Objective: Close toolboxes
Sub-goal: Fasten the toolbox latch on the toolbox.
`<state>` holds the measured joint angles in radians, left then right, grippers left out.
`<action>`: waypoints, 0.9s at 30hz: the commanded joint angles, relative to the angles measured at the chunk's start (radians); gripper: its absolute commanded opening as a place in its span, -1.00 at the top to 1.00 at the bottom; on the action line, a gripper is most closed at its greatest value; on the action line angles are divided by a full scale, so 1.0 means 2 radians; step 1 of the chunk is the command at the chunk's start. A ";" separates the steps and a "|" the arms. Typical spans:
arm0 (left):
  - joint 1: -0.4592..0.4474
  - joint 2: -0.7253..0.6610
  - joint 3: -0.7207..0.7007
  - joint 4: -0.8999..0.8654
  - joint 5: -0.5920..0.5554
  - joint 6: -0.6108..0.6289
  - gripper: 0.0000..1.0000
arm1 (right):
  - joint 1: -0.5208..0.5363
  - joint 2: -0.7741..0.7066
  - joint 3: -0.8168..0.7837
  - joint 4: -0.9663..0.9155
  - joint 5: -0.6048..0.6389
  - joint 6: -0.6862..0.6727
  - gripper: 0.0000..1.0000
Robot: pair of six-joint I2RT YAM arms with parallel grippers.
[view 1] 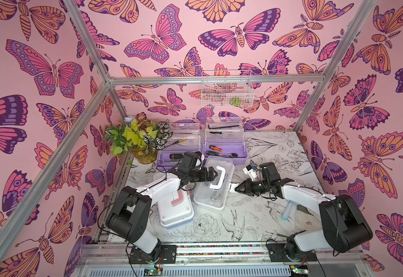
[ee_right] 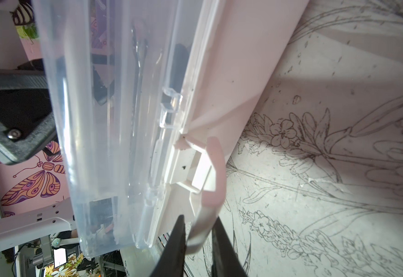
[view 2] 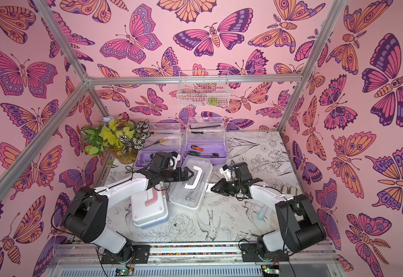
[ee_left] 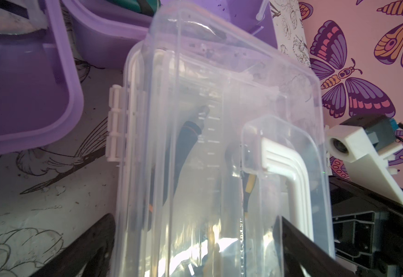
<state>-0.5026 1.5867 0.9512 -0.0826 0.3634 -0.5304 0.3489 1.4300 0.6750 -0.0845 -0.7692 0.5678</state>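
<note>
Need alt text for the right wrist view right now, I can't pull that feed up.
The white toolbox with a clear lid fills the frame close up, its white latch swung out unfastened and running between the fingertips of the right gripper. Whether the jaws pinch the latch is unclear. The flower-printed table lies behind.

Stereo pair up high at the front, both top views angled down on the whole cell w/ the clear-lidded white toolbox [view 1: 213, 184] mid-table [view 1: 255, 215], left wrist cam tight over its lid [ee_left: 219, 120], right wrist cam tight on its white latch [ee_right: 203, 177], same box in all four.
</note>
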 commanded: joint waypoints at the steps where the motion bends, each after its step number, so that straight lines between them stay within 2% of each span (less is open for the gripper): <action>1: -0.009 0.030 -0.010 -0.075 -0.018 -0.005 -0.99 | 0.011 -0.020 0.024 -0.006 -0.029 -0.023 0.58; 11: -0.023 0.037 0.005 -0.086 -0.025 0.002 -0.99 | 0.014 -0.033 0.030 -0.023 -0.029 -0.027 0.42; 27: -0.030 0.043 0.008 -0.087 -0.026 0.003 -0.99 | 0.027 -0.020 0.042 -0.016 -0.004 -0.016 0.40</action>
<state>-0.5510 1.6077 0.9981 -0.1322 0.2970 -0.5014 0.3920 1.3804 0.7273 -0.1169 -0.7979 0.5423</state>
